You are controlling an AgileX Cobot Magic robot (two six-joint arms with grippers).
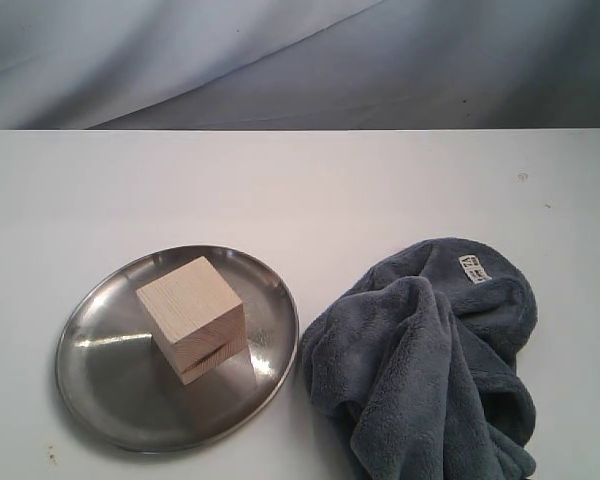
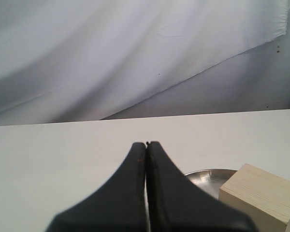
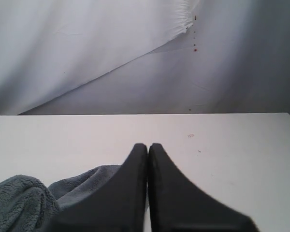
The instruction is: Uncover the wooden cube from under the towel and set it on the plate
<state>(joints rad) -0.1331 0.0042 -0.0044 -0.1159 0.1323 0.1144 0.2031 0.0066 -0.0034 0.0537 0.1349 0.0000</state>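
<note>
The pale wooden cube (image 1: 192, 318) stands on the round silver plate (image 1: 110, 385) at the front left of the table, its dark groove low on the near face. The dark blue-grey towel (image 1: 430, 370) lies crumpled to the right of the plate, white label up, touching or nearly touching the rim. Neither gripper shows in the exterior view. In the left wrist view my left gripper (image 2: 146, 143) is shut on nothing, with the cube (image 2: 261, 195) and the plate's rim (image 2: 203, 173) beside it. My right gripper (image 3: 148, 144) is shut and empty, the towel (image 3: 29, 200) beside it.
The white table (image 1: 300, 190) ends at a far edge against a grey-white draped cloth backdrop (image 1: 280, 60). A small mark (image 1: 522, 177) sits on the table at the far right.
</note>
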